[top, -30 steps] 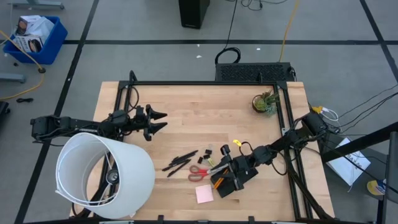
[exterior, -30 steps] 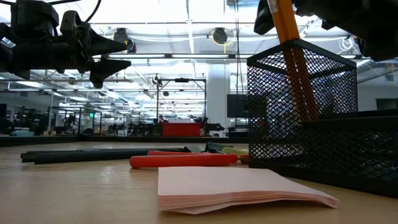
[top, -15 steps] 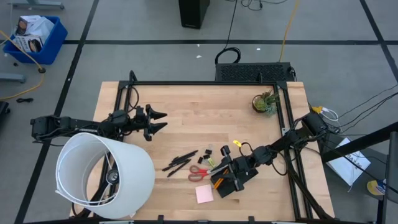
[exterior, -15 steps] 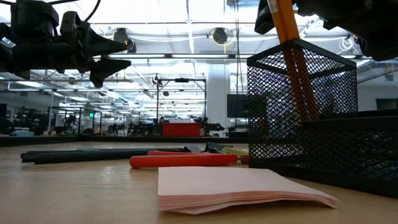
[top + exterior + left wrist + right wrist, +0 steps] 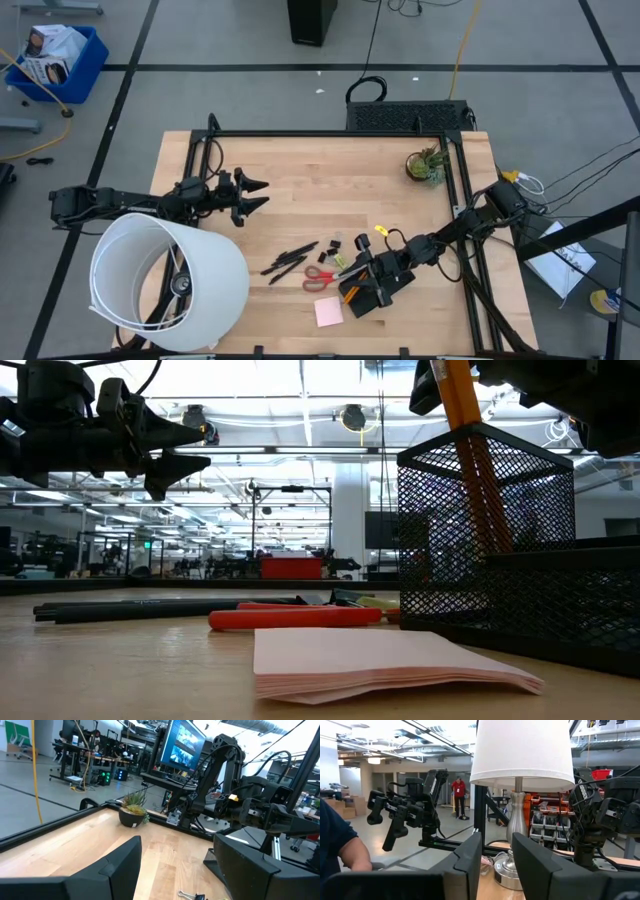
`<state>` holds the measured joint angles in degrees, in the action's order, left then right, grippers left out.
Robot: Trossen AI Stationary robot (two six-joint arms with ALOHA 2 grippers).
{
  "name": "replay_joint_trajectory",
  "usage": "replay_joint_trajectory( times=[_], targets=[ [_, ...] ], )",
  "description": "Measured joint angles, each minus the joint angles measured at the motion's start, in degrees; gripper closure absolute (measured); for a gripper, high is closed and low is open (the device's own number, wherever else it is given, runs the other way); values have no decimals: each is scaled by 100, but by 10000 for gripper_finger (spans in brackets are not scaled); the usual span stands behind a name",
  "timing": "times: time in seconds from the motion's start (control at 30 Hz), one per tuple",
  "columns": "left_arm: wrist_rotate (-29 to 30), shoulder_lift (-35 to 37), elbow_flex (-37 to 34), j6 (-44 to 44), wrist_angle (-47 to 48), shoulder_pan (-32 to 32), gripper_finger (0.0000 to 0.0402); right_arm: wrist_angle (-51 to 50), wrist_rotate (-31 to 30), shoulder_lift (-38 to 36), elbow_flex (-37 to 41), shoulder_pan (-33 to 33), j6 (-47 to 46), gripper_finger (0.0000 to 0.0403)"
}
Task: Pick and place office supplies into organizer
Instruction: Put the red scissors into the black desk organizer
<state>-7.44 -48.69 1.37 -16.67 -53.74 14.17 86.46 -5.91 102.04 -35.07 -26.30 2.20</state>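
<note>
In the lower right of the high view, the right gripper (image 5: 362, 272) stands over the black mesh organizer (image 5: 372, 290) and its fingers are partly open and hold nothing. The low view shows that the orange pencil (image 5: 474, 455) goes down at a slant into the tall cup of the organizer (image 5: 486, 520), where it stands by itself.

The other supplies lie on the wood just left of the organizer, probably waiting for their turn: the red-handled scissors (image 5: 322, 278), the black pens (image 5: 289, 260), small black clips (image 5: 334, 245) and, below them, the pink sticky-note pad (image 5: 328, 312), which fills the front of the low view (image 5: 385, 662).

The left gripper (image 5: 250, 196) hovers at the middle left, well apart from all these, with its fingers spread and holding nothing; it only waits. A white lampshade (image 5: 165, 283) covers the lower left corner and a small potted plant (image 5: 427, 165) stands in the upper right.
</note>
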Motion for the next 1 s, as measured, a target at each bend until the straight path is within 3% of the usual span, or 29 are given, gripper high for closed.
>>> replay_joint_trajectory(
  times=[1.0],
  targets=[
    [2, 0, 0, -3, -1, 0, 149, -8, -2, 0, 0, 0, 113, 301]
  ],
)
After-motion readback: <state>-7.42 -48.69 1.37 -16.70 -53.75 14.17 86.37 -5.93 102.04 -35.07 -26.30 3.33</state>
